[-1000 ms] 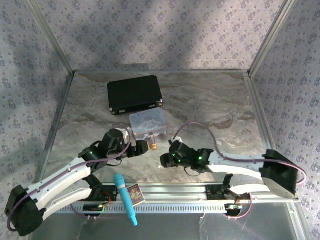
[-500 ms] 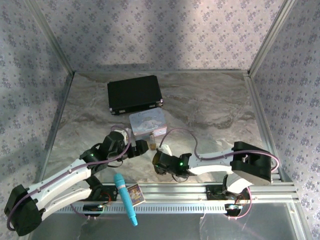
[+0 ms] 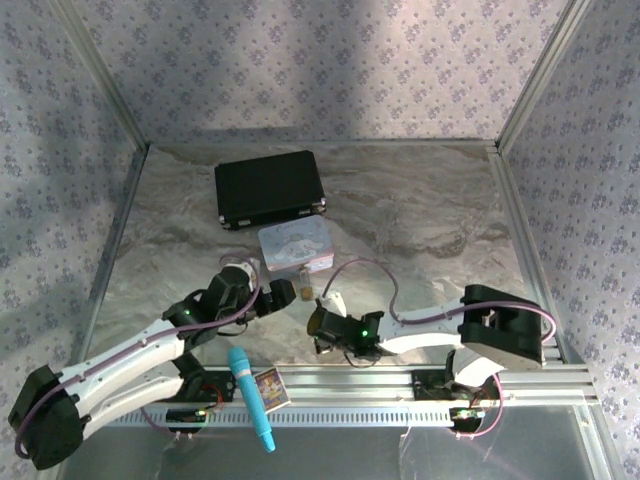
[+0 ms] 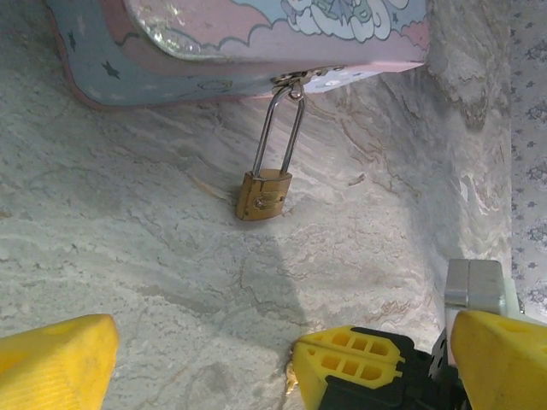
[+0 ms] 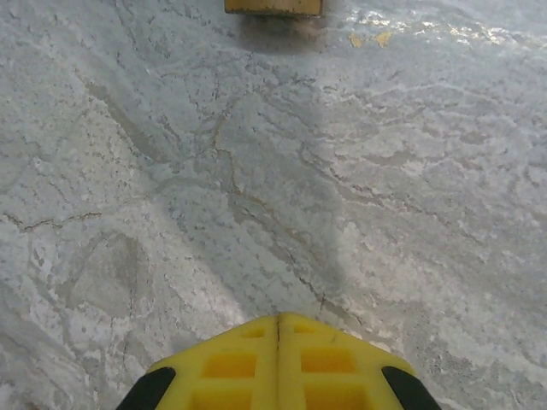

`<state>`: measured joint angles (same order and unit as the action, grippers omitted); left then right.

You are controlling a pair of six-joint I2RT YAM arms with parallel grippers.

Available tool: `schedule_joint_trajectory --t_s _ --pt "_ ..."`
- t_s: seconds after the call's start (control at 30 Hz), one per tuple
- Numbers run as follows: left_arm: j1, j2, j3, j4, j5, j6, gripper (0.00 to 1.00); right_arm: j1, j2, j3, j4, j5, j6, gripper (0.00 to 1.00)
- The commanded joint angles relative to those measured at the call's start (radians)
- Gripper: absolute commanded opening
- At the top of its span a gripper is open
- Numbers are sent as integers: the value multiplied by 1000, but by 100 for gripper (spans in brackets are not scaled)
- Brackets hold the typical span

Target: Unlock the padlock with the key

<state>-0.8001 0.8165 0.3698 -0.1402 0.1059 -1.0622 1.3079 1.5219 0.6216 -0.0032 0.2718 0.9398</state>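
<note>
The small brass padlock [image 4: 263, 195] lies on the marble table, its thin shackle hooked through the latch of the pastel tin [image 4: 214, 43]. Seen from above, the padlock [image 3: 305, 288] sits just in front of the tin [image 3: 295, 245]. My left gripper [image 4: 278, 346] is open, its yellow fingers [image 4: 51, 367] spread wide just short of the padlock with nothing between them. My right gripper [image 5: 278, 342] is shut, tips low over the table and pointing at the padlock's bottom edge [image 5: 273, 6]. Its fingers [image 4: 359, 367] also show in the left wrist view. The key is hidden.
A black case [image 3: 270, 187] lies behind the tin. A blue toy microphone [image 3: 250, 395] and a small card box [image 3: 270, 385] rest near the front rail. Both grippers [image 3: 283, 295] [image 3: 318, 325] crowd the spot in front of the tin. Metal frame posts and patterned walls ring the table.
The right arm has folded back at the elbow and its gripper has shifted slightly left and nearer the front. The left gripper has barely moved.
</note>
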Motion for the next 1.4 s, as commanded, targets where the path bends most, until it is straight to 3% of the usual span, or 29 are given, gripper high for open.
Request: schedule_joint_trajectory --t_s 0.0,0.13,0.27,0.37,0.47,0.6,1.0,1.13,1.27,1.37 --pt "-33 27 -42 141 -18 -90 92 -36 -41 -68 48 -40 13 0" --pt "-135 67 -90 302 -171 -284 86 -89 -119 -89 58 -90 -17 0" --pt "-224 91 -72 341 -321 -452 87 -153 -219 -93 33 -112 -21 0" --pt "-249 133 -68 333 -345 -674 88 -195 -288 -83 21 -122 -31 0" --pt "-304 217 -98 504 -397 -812 88 -223 -327 -55 2 -127 -41 0" --pt "-360 323 -56 624 -438 -867 100 -254 -337 -37 24 -168 -39 0" --pt "-395 532 -37 944 -461 -955 100 -230 -207 -17 251 -279 -13 0" --pt "-396 530 -56 962 -468 -960 90 -240 -218 -60 316 -289 10 0" --pt "-396 507 -58 921 -480 -958 69 -242 -253 -87 305 -287 14 0" --pt "-395 485 -38 860 -471 -942 59 -243 -300 -115 290 -271 17 0"
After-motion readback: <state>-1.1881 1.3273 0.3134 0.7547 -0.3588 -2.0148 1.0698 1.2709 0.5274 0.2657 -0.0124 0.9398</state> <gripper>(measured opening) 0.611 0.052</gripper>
